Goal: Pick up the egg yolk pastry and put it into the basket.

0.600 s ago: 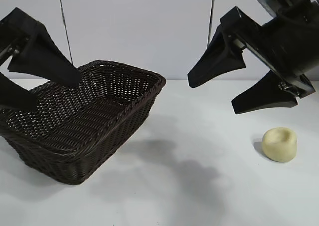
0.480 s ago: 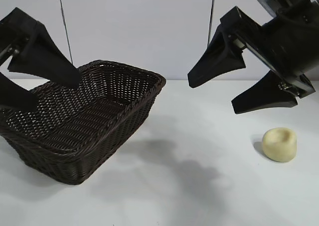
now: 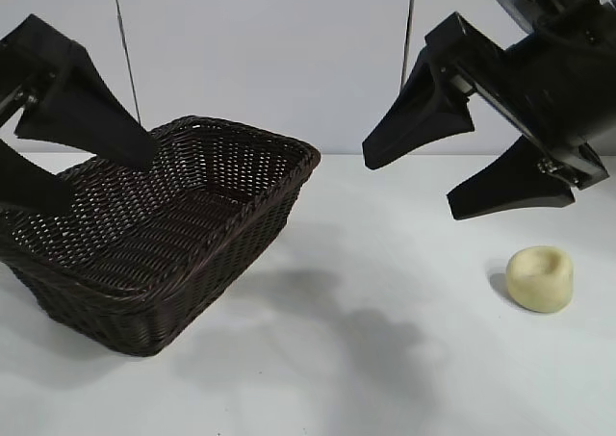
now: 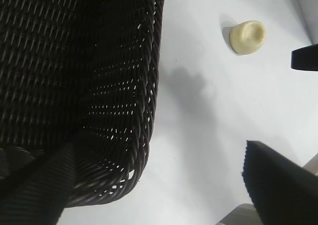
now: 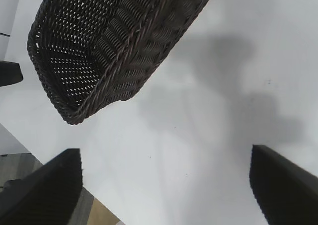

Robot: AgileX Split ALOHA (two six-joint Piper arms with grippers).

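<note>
change since earlier frames: nothing has shifted; both arms, the basket and the pastry sit where they were a moment ago.
left gripper: hangs at the left edge of the exterior view, above the near left part of the basket, pointing down and inward. jaws spread almost to their widest. nothing between them; they touch neither wicker nor table.
right gripper: hangs high at the right of the exterior view, above and a little behind the pastry, tilted down toward the middle of the table. jaws spread nearly full. they hold nothing and touch nothing.
egg yolk pastry: pale cream-yellow puck with a dimple on top, resting upright on the table at the right, below the right gripper and clear of both fingers. well apart from the basket. in the left wrist view it shows far off, beyond the basket's rim.
basket: dark woven wicker, standing on the table at the left, one corner toward the middle; no contents visible. its braided rim and openwork side fill much of the left wrist view and show in the right wrist view.
table: white, with soft arm shadows between basket and pastry.
</note>
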